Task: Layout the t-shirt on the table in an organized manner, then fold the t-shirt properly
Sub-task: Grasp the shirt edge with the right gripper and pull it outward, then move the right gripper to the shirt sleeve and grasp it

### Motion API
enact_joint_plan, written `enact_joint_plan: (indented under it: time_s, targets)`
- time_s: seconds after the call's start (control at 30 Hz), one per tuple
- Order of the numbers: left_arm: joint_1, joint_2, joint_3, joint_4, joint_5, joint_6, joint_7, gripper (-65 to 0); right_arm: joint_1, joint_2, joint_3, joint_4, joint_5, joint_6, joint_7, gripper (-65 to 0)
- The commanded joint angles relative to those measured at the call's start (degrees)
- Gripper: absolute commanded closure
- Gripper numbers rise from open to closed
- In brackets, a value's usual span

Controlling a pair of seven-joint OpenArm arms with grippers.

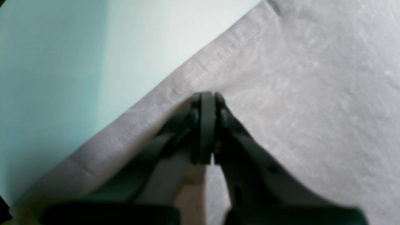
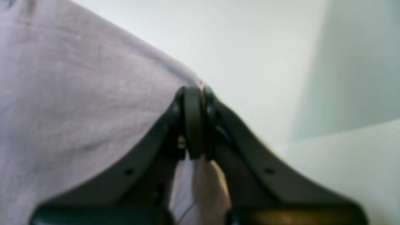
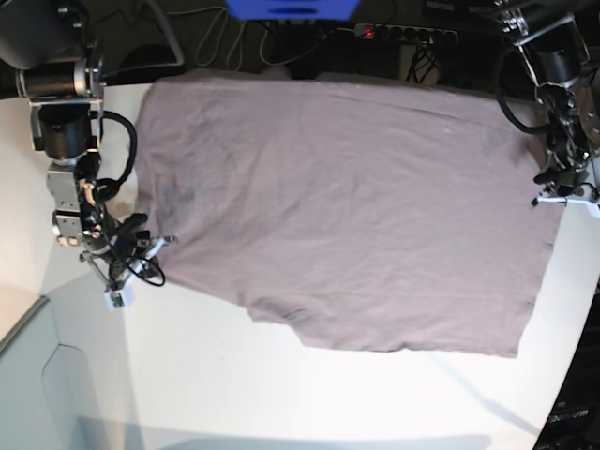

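White glossy worktop [image 3: 281, 394] with cables behind, the t-shirt [image 3: 347, 216] spread nearly flat across it.

On the base view's left the right claw [image 2: 200, 90] is clamped on the t-shirt's edge; across on the other side the left claw [image 1: 207, 95] pinches the hem. I'd pull both outward evenly, keeping low, so the cloth tightens without dragging off the worktop.

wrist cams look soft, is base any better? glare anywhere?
Both wrist views are blurred: left gripper and right gripper have smeared edges against the t-shirt. Base view is sharper, with a bright glare patch on the table nearest the camera and dark corners.
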Motion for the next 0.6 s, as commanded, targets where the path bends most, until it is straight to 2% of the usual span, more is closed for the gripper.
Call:
enact_joint_plan:
  time_s: [0.0, 0.1, 0.3, 0.37, 0.57]
  targets:
    - [0.9, 0.7, 0.1, -1.1, 1.7, 2.6, 6.7, 0.0, 1.7, 0.7, 0.2, 1.1, 0.6, 0.2, 1.2, 0.0]
    - [0.9, 0.7, 0.1, -1.1, 1.7, 2.6, 6.7, 0.0, 0.2, 0.7, 0.2, 5.0, 0.7, 0.2, 1.2, 0.0]
    - [0.9, 0.8, 0.2, -1.1, 1.7, 2.6, 6.7, 0.0, -11.5, -0.2, 0.0, 30.4, 0.7, 0.2, 0.9, 0.0]
    - [0.9, 1.4, 0.2, -1.1, 1.7, 2.6, 6.7, 0.0, -15.1, -1.2, -1.4, 38.2, 0.7, 0.2, 0.8, 0.0]
    - [0.0, 1.4, 0.2, -1.1, 1.7, 2.6, 7.2, 0.0, -29.8, -1.2, -7.3, 55.8, 0.7, 0.2, 1.3, 0.0]
